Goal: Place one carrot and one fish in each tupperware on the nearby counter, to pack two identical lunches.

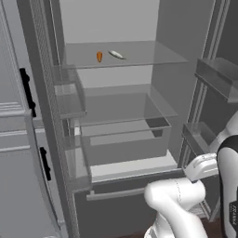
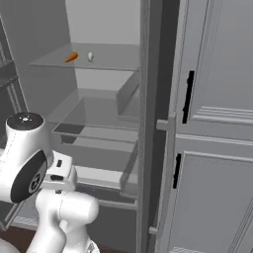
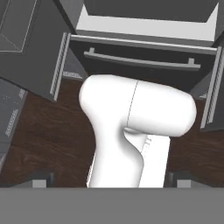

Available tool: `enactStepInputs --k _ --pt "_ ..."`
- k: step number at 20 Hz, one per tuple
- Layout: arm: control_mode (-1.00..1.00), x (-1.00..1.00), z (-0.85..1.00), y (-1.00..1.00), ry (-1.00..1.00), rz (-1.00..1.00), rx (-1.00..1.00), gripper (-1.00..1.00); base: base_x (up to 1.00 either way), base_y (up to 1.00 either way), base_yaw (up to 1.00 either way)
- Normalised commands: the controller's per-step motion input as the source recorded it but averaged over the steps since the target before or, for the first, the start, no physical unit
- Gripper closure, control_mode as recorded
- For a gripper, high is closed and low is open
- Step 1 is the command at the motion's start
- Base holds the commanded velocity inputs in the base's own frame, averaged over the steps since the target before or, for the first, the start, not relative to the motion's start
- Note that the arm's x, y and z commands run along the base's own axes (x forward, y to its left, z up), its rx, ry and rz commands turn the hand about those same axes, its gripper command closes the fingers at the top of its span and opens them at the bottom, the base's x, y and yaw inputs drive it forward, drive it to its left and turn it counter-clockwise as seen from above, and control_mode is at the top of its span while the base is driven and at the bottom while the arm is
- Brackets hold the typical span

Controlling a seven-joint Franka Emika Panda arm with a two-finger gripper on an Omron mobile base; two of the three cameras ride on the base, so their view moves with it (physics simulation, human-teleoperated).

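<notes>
I'm parked facing the open fridge (image 1: pixel 116 107), both doors swung wide. On its upper glass shelf (image 1: pixel 139 56) lies one carrot (image 1: pixel 99 56) with a pale fish (image 1: pixel 115 55) just beside it, apart but close — from my right base camera the carrot (image 2: pixel 71 57) sits left of the fish (image 2: pixel 90 57). The arm is folded low in front of the fridge's bottom drawer (image 3: pixel 144 59). I cannot tell how the gripper's fingers stand — only their tips (image 3: pixel 39 183) poke up in the hand view, nothing visibly between them.
</notes>
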Motion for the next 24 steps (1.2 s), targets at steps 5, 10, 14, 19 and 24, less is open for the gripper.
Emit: enactStepInputs --k 5,10,14,19,24 --pt "1.0 0.0 0.0 0.0 0.0 0.0 0.0 -1.0 0.58 0.2 -0.07" --pt "1.0 0.0 0.0 0.0 0.0 0.0 0.0 -1.0 0.47 0.45 -0.15" --pt "1.0 0.0 0.0 0.0 0.0 0.0 0.0 -1.0 0.08 0.09 -0.03" --pt "1.0 0.0 0.0 0.0 0.0 0.0 0.0 -1.0 0.0 0.0 0.0" --pt "-1.0 -0.1 0.21 0.04 -0.21 0.02 -0.05 -1.0 0.0 0.0 0.0"
